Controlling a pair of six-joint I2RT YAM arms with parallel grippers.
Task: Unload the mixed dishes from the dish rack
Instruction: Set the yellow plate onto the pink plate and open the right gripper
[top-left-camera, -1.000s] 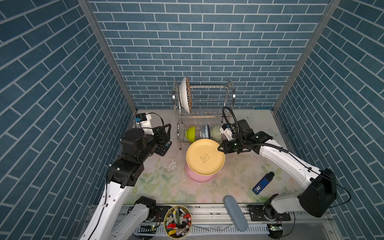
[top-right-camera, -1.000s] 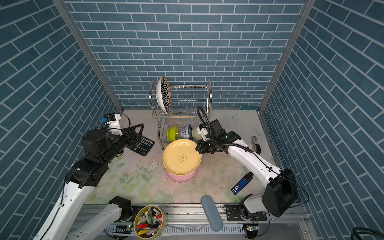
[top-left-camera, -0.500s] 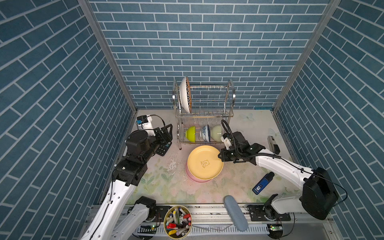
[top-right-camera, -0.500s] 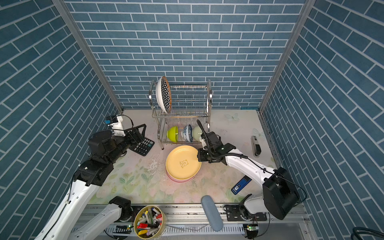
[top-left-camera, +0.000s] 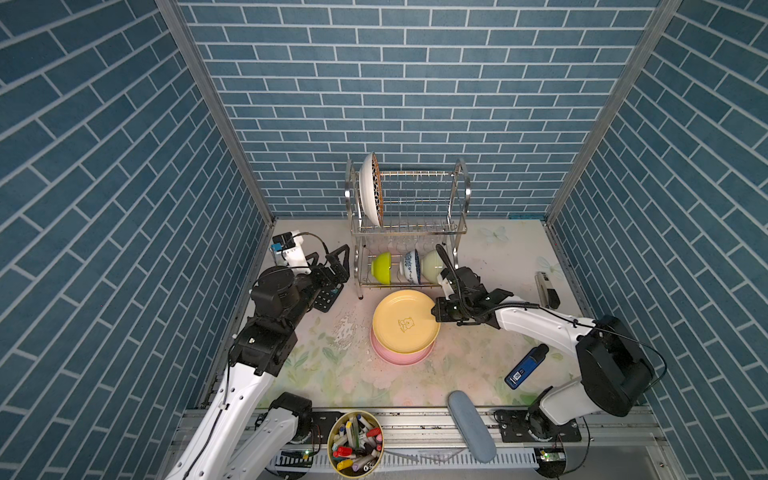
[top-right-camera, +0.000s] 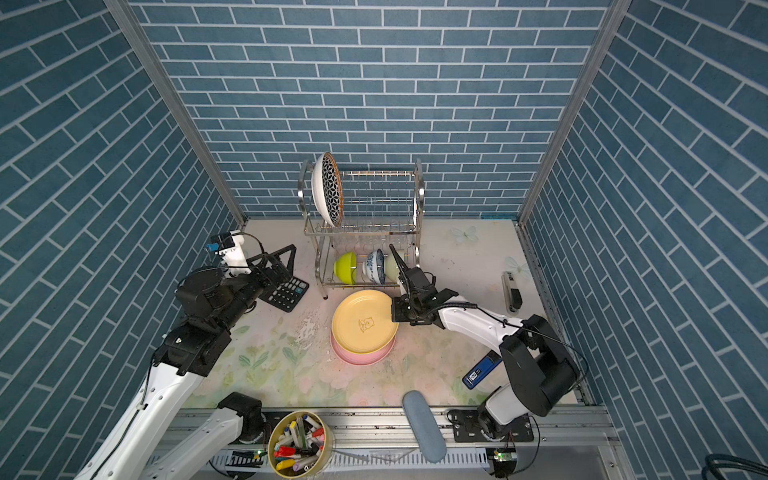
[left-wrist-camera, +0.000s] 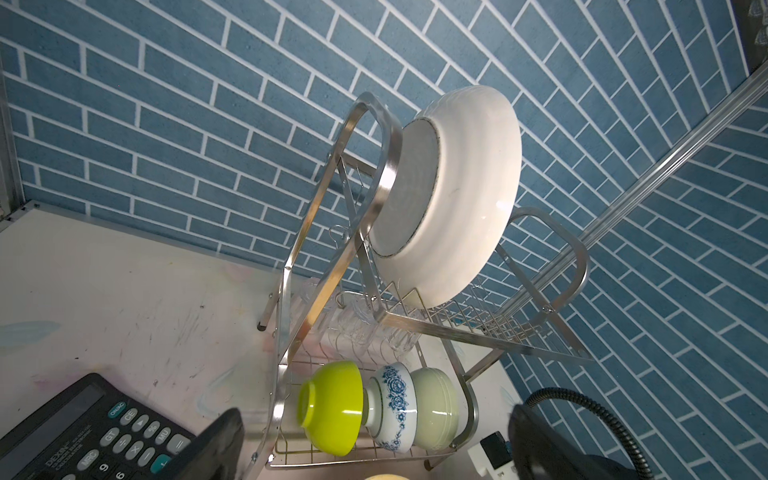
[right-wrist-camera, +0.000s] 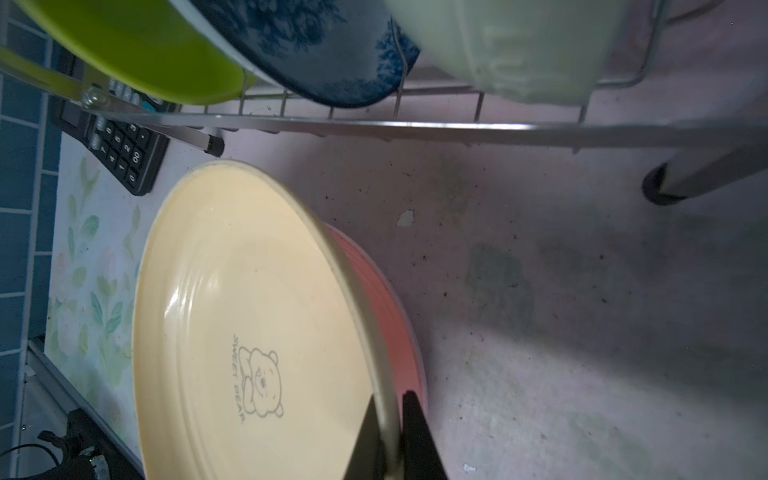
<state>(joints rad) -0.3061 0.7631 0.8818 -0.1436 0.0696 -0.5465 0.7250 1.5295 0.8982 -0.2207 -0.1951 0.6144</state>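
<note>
The dish rack stands at the back wall. A star-patterned plate stands on edge at the left end of its upper tier. The lower tier holds lime, blue-on-white and pale-green bowls, with clear glass tumblers behind them. In front, a yellow plate is held tilted above a pink plate. My right gripper is shut on the yellow plate's rim. My left gripper is open and empty, left of the rack.
A black calculator lies under the left gripper. A tub of markers and a grey-blue case sit at the front edge. A blue device and a stapler lie on the right.
The right gripper has come down and brought the yellow plate nearer to the pink plate. The left gripper has opened wider.
</note>
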